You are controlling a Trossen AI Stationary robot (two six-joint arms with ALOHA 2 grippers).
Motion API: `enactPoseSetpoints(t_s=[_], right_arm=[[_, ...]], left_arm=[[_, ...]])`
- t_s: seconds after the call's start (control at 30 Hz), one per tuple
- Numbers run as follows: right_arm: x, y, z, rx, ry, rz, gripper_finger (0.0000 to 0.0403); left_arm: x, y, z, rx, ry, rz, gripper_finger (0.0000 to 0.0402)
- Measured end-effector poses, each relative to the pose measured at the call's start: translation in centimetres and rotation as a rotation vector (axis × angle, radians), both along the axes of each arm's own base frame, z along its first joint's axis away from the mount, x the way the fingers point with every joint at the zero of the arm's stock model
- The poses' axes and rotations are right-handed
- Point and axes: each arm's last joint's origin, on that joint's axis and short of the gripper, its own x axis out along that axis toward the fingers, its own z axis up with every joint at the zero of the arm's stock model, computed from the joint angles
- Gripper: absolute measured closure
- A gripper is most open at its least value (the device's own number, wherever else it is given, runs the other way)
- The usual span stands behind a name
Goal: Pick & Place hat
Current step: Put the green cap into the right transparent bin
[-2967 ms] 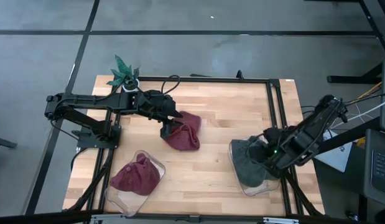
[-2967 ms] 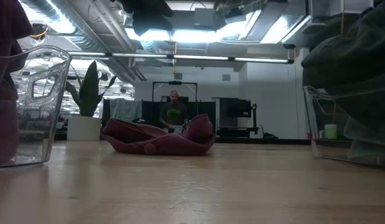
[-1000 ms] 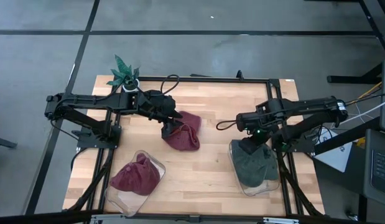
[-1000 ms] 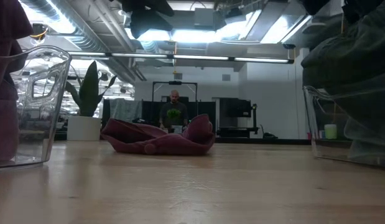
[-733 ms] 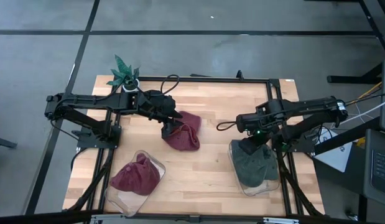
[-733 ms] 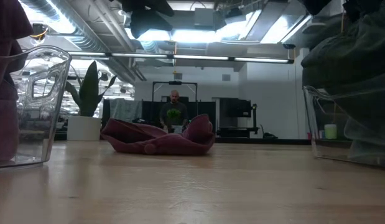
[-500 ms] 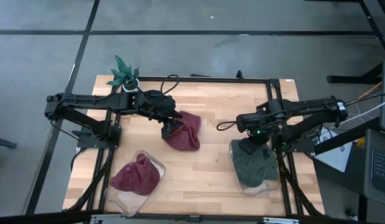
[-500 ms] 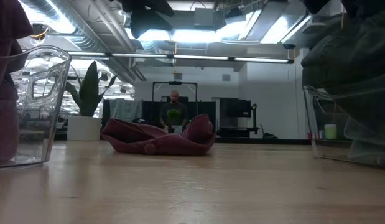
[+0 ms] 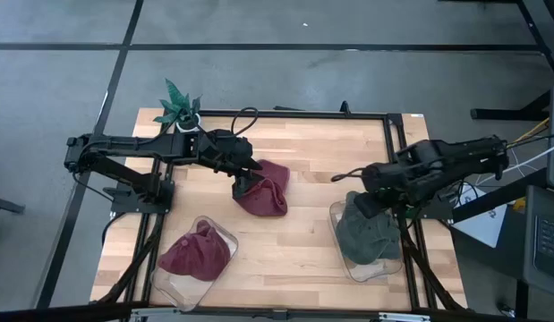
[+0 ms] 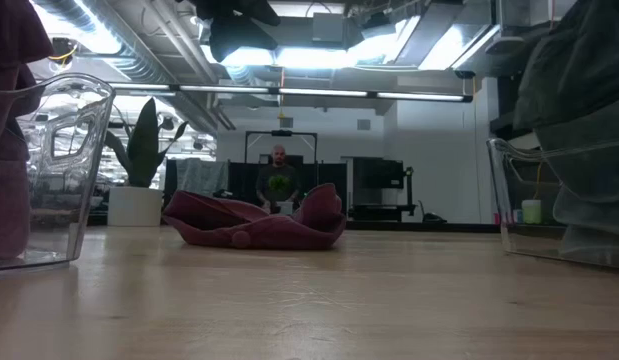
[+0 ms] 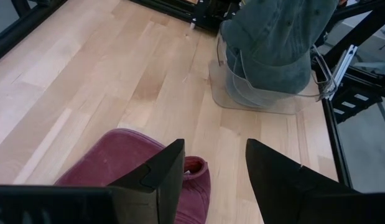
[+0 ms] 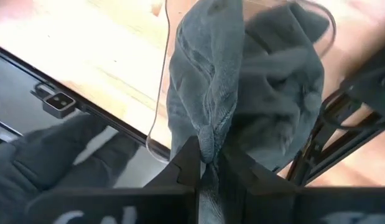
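A grey-green hat (image 9: 364, 234) sits in a clear container (image 9: 373, 266) at the table's right. My right gripper (image 12: 208, 167) is shut on it from above. A dark red hat (image 9: 266, 191) lies flat on the table at mid-left. My left gripper (image 11: 211, 171) hangs open over that hat's left edge; whether it touches the hat, I cannot tell. A second red hat (image 9: 196, 254) fills another clear container (image 9: 221, 234) at the near left. My right gripper pinches an upstanding fold of the grey-green hat's cloth (image 12: 208, 134) between its two fingers. The fingers come from above, pointing down. The hat hangs below them, drawn up into a ridge, and its lower part (image 12: 285, 124) stays inside the clear container.
A small potted plant (image 9: 178, 105) stands at the far left corner. A black frame (image 9: 395, 152) runs along the table's far and right sides. Bare wood (image 9: 303, 233) lies between the two containers. A person (image 10: 279, 182) stands far off in the room.
My right gripper has stayed over the grey-green hat. In the low view the hat's upper part has been pulled up and narrowed, and its lower part has stayed in the container.
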Motion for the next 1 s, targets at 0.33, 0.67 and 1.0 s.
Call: enactPoseSetpoints(t_s=[0.33,0.67,1.0], right_arm=[[-1.5,2.6,0.8,0.077,-0.016,-0.125,0.037],[-1.2,3.9,1.1,0.138,-0.071,-0.229,0.037],[-1.5,3.6,1.7,0.134,-0.151,-0.31,0.0369]], left_arm=[[0.0,0.0,0.0,0.026,0.0,-0.017,0.0235],[0.0,0.0,0.0,0.058,0.0,-0.037,0.0235],[0.0,0.0,0.0,0.096,0.001,-0.061,0.0235]])
